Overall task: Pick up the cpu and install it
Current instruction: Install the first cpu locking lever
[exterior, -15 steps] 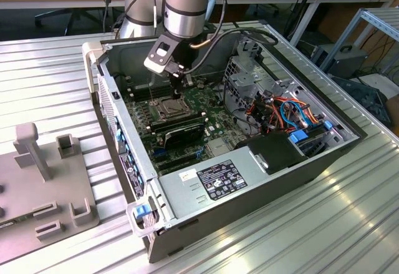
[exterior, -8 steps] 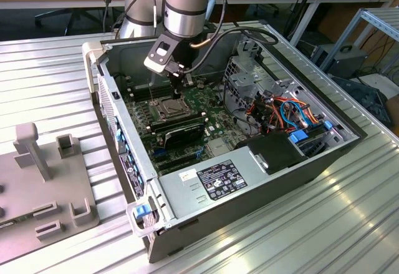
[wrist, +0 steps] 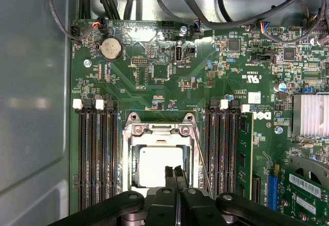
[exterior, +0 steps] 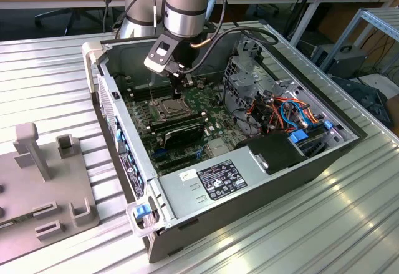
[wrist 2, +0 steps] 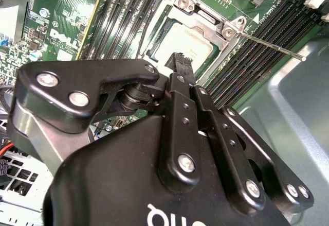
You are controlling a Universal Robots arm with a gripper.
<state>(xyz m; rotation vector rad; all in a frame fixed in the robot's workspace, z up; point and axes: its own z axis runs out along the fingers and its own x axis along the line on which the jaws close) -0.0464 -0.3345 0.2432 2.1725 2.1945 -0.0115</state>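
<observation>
The cpu (wrist: 154,167) is a square silver chip lying flat inside the metal socket frame (wrist: 160,129) on the green motherboard (wrist: 169,76). In the second wrist view the cpu (wrist 2: 187,40) shows just beyond my fingertips. My gripper (wrist: 175,174) hovers directly over the chip, its two black fingers pressed together with nothing between them. In the exterior view the gripper (exterior: 177,91) reaches down into the open computer case, just above the socket (exterior: 169,107). Whether the fingertips touch the chip I cannot tell.
A thin metal lever (wrist 2: 272,46) sticks out beside the socket. Memory slots (wrist: 95,154) flank it on both sides. A power supply (exterior: 218,180), cable bundles (exterior: 283,115) and a drive cage (exterior: 246,74) crowd the case. A grey fixture (exterior: 43,180) stands outside at the exterior view's left.
</observation>
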